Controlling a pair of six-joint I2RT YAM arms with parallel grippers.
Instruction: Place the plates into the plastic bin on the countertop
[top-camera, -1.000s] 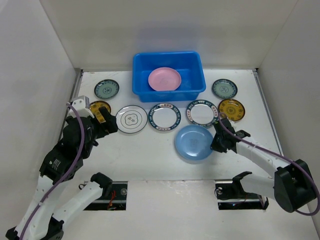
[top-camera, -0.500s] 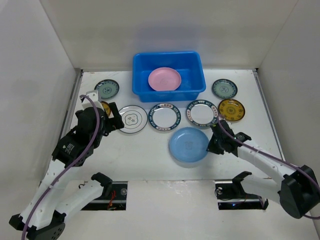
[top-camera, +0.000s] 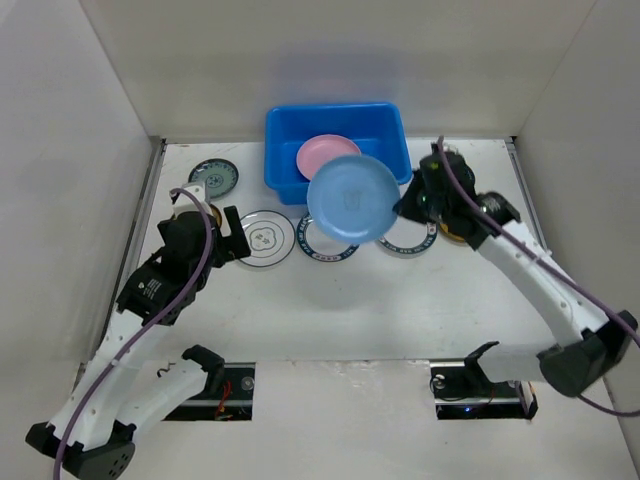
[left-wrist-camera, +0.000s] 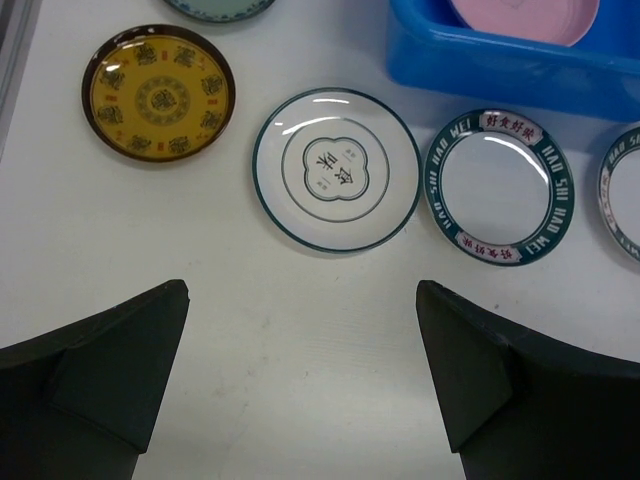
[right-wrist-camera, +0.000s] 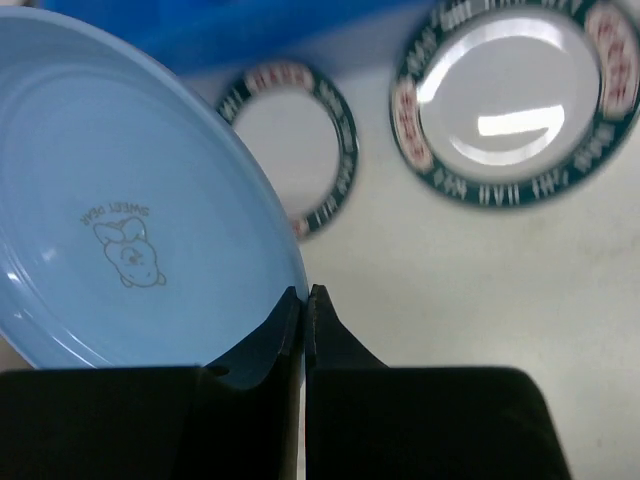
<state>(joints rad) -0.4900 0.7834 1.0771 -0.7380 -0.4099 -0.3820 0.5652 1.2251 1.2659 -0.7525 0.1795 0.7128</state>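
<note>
White matte worktop (top-camera: 330, 320), white walls on 3 sides. Blue plastic bin (top-camera: 330, 108) sits at the back, centre. Pink plate (top-camera: 318, 152) lies inside it, about flat, slightly L of the bin's centre.

R fingers (right-wrist-camera: 270, 350) are clenched on the rim of the blue plate (top-camera: 348, 198), pinching its R edge. Plate is up off the worktop and tipped, inner face toward the top cam. From above it overlaps the bin's front wall and part of the pink plate, and covers part of the plates below. Wrist cam shows a small animal print w/ lettering at its centre.

L fingers (left-wrist-camera: 110, 370) are released, spread wide, nothing between them. They hang over bare worktop just near-side of the plate row, not touching any plate.

Other plates flat on the worktop, in a row in front of the bin:
- white plate w/ thin dark rim and centre motif (left-wrist-camera: 336, 168), straight ahead of the L fingers
- white plate w/ dark lettered rim (left-wrist-camera: 499, 185), just R of it, apart, partly under the blue plate from above
- 2nd lettered-rim plate (right-wrist-camera: 515, 95), further R, partly hidden by R arm in top view
- small yellow-brown plate (left-wrist-camera: 158, 93), L of the row
- small teal plate (top-camera: 215, 177), L of the bin
- another yellow-brown plate (top-camera: 462, 228) at far R, mostly behind R arm.
</note>
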